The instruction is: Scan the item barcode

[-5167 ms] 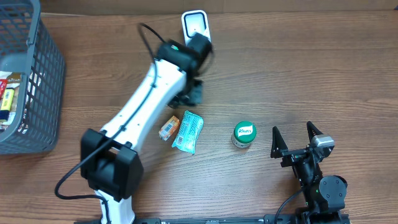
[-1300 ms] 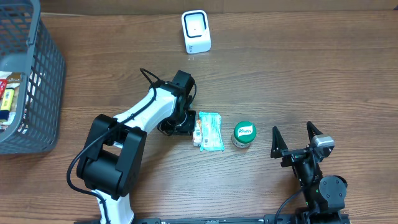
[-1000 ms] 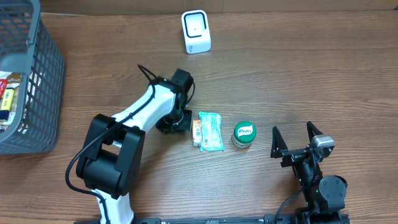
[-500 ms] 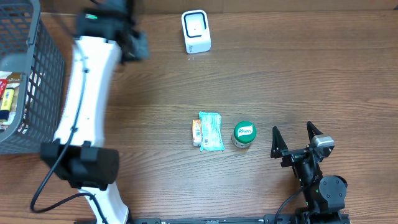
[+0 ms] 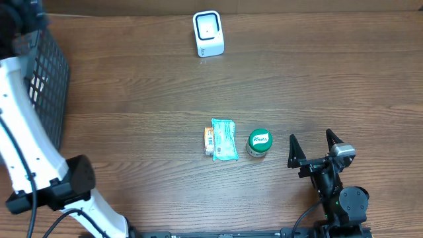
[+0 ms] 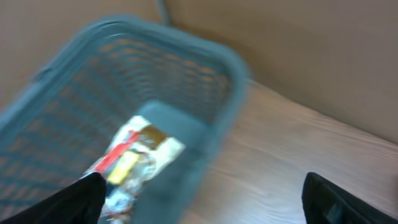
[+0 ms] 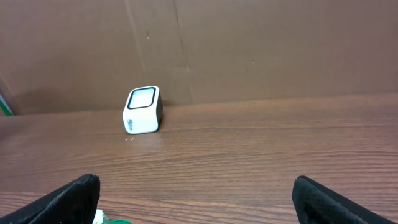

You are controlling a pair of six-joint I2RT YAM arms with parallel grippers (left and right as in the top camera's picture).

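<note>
Overhead, the right gripper (image 5: 310, 137) is parked wide open, empty, at the near edge. A jar (image 5: 260, 143), teal packet (image 5: 224, 139) and orange box (image 5: 209, 139) are laid together mid-table, clear of the scanner (image 5: 207, 33) beyond. Farthest, the left gripper (image 6: 205, 199) is spread wide, empty, above the basket (image 6: 186, 68), where wrapped items (image 6: 134, 155) are presumably sought.

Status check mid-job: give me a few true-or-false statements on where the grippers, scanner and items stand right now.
The left gripper is open and empty, facing the basket. True.
The green-lidded jar sits in the basket. False: it stands on the table, beside the teal packet.
The scanner stands near the table's far edge, apart from the items. True.
The right gripper holds the teal packet. False: it is open and empty, apart from the jar.
</note>
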